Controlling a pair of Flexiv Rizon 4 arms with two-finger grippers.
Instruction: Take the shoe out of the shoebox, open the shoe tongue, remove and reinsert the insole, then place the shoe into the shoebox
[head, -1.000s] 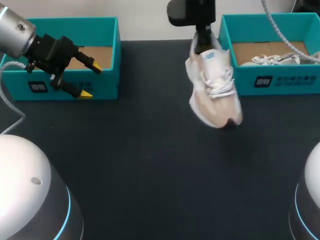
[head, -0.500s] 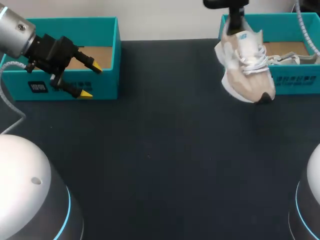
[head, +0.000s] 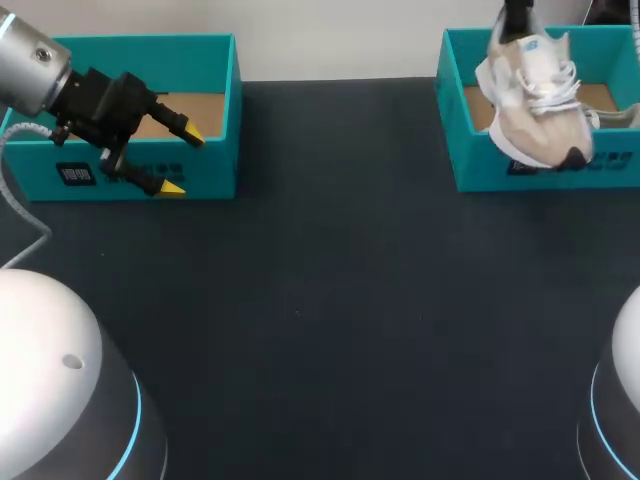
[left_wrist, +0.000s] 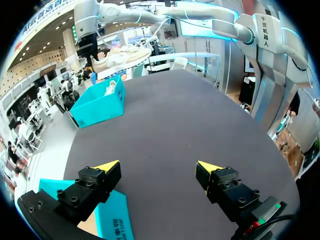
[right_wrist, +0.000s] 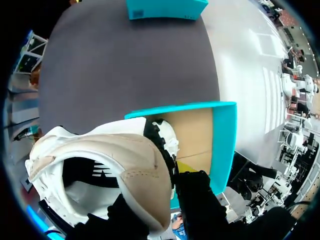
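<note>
Dark table (head: 330, 300): left shoebox (head: 215, 170), right shoebox (head: 480, 165)

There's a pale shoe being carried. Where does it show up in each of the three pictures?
Head view: the shoe hangs at the far right, over the teal shoebox.
Left wrist view: far ahead and small, in the air above that shoebox.
Right wrist view: close up, with the shoebox just beyond it.
Shared landmark: the teal shoebox beneath the shoe.
</note>
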